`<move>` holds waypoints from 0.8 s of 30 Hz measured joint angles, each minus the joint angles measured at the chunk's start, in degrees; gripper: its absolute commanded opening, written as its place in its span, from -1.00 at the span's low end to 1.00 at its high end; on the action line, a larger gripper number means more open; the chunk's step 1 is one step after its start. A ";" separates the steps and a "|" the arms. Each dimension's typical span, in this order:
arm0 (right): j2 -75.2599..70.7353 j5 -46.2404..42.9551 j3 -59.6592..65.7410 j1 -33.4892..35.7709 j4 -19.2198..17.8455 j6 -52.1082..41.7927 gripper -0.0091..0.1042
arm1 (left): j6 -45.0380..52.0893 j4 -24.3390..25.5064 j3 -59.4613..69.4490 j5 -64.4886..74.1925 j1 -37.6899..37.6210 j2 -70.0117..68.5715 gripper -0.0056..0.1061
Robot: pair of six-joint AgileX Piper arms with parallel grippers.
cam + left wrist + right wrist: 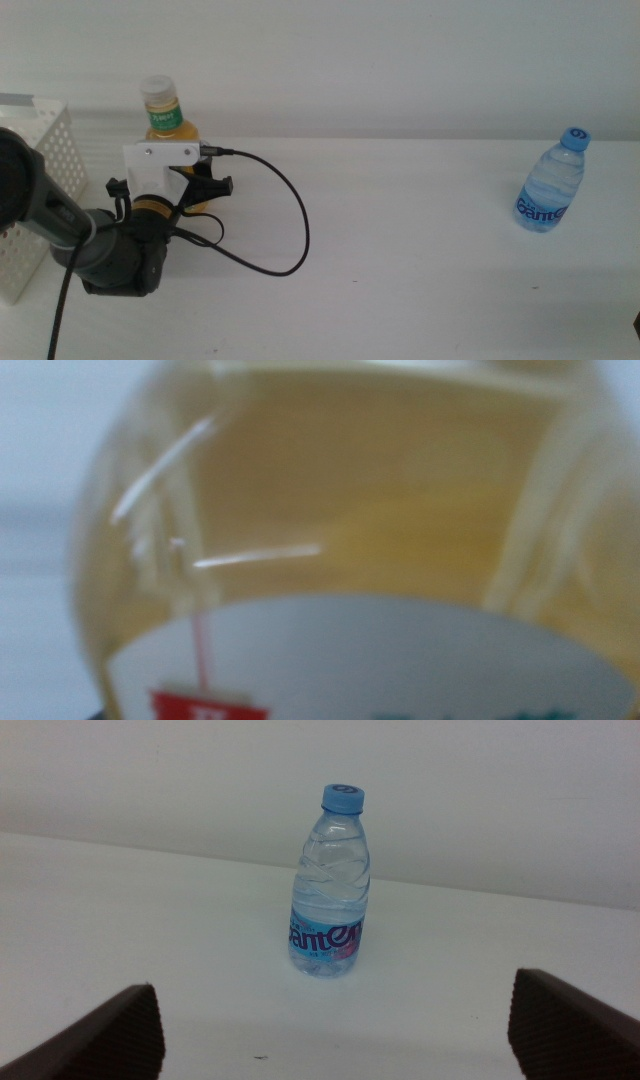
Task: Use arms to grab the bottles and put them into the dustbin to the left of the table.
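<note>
The amber tea bottle [168, 112], with a white cap and green label, stands upright at the back left of the white table [400, 250]. My left gripper [172, 188] is around its lower body, one black jaw tip on each side, closing on it. In the left wrist view the bottle [350, 490] fills the picture, blurred and very close. The clear water bottle [549, 185] with a blue cap stands at the far right. It also shows in the right wrist view [330, 890], ahead of my open, empty right gripper [333, 1005]. The red can is out of view.
The white perforated dustbin [40, 150] stands at the table's left edge, right beside my left arm. The arm's black cable [290, 235] loops over the table to the right of the tea bottle.
</note>
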 measured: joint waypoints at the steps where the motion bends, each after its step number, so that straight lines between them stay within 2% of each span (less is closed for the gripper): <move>1: 0.00 0.00 0.00 0.00 0.00 0.00 0.78 | 0.00 0.15 -0.13 -0.28 0.00 0.07 -0.33; 5: 0.00 0.00 0.00 0.00 0.00 0.00 0.78 | 0.23 0.15 -0.13 -0.85 0.00 0.25 -0.94; 11: 0.00 0.00 0.00 0.00 0.00 0.00 0.78 | 1.32 0.28 0.57 -0.74 0.00 -0.36 -0.93; 15: 0.00 0.00 0.00 0.00 0.00 0.00 0.78 | 2.70 0.11 5.55 0.86 0.00 -4.17 -0.93; 24: 0.00 0.00 0.00 0.00 0.00 0.00 0.78 | 5.81 -1.41 20.66 5.54 0.00 -21.58 -0.93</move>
